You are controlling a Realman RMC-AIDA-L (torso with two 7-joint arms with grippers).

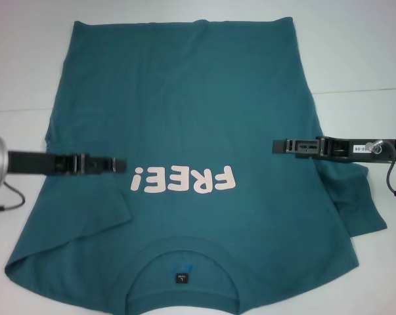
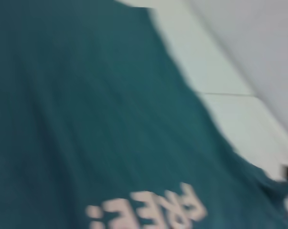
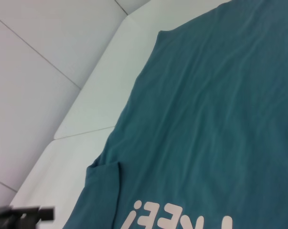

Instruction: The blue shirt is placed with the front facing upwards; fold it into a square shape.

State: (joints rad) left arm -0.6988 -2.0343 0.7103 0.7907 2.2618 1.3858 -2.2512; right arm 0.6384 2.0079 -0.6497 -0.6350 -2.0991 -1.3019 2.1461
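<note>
— Two grippers hover over the blue shirt (image 1: 184, 125), spread front-up on the white bench (image 1: 362, 59), collar toward you.

— Grip state? I cannot tell for the left gripper (image 1: 119, 165) or right gripper (image 1: 276, 146).

— Take each side near its sleeve and fold inward evenly. The right sleeve (image 1: 355, 197) looks rumpled; nothing else seems to obstruct.

— What is recorded of the blue shirt (image 1: 184, 111)?
— Soft matt cloth is noted, faintly creased, with smooth pale pink lettering (image 1: 184, 180) laid flat on the weave.
— And the desk (image 1: 355, 52)?
— A smooth white surface with thin seams is observed.
— The arms?
— Matt black parts are seen on the left pincer (image 1: 119, 165) and right pincer (image 1: 276, 146), behind which brushed silver metal is noted.
</note>
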